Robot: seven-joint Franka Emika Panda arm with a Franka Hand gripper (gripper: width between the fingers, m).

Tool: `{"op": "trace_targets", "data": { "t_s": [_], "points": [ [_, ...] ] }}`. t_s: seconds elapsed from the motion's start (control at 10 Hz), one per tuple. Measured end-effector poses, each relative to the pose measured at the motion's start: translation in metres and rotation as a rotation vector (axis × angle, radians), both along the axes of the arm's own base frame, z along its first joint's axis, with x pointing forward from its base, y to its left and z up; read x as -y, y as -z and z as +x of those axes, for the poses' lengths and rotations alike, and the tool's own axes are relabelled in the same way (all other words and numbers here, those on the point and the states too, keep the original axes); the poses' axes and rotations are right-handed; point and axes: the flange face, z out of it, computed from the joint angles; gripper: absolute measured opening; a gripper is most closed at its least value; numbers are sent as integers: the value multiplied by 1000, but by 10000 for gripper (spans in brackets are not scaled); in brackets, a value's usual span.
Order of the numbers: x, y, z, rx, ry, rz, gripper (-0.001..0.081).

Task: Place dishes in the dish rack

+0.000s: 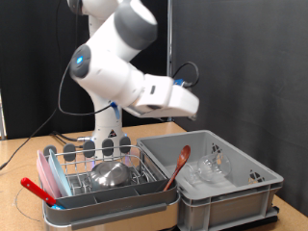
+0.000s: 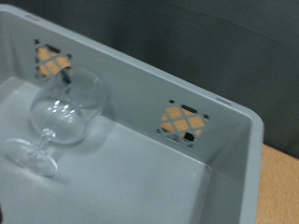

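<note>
Dishes first: the steel bowl (image 1: 110,174) is already sitting upside down in the dish rack (image 1: 144,189), roughly mid-rack, with wire prongs standing up around it and some pink and blue bits (image 1: 50,173) tucked along the rack's end on the exterior view's left. A red utensil (image 1: 38,191) pokes out over that same corner, past the rack's edge. Right next to the rack, on the exterior view's right, is the deeper grey bin (image 1: 252,189), walls touching or nearly so. Inside it there's clear glassware (image 1: 210,171), and a reddish-brown wooden spoon (image 1: 179,164) stands in the rack's utensil holder. The wrist view looks down into that bin: a stemmed glass (image 2: 58,117) lies tipped on its side on the floor, bowl close to the back wall (image 2: 140,103), with plenty of bare grey floor beside it. The hand (image 1: 189,100) hangs above the bin's far rim, well clear of everything, nothing between its fingers from what I can see, but I can't tell how wide it's set. Both containers sit near the table (image 1: 19,154) edge.
</note>
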Motion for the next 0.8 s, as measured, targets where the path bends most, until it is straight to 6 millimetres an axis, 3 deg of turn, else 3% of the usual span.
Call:
{"op": "trace_targets", "data": {
  "t_s": [0.6, 0.8],
  "points": [
    [-92, -33, -24, 149, -245, -264, 808],
    [-98, -36, -29, 137, -243, -285, 808]
  ]
}}
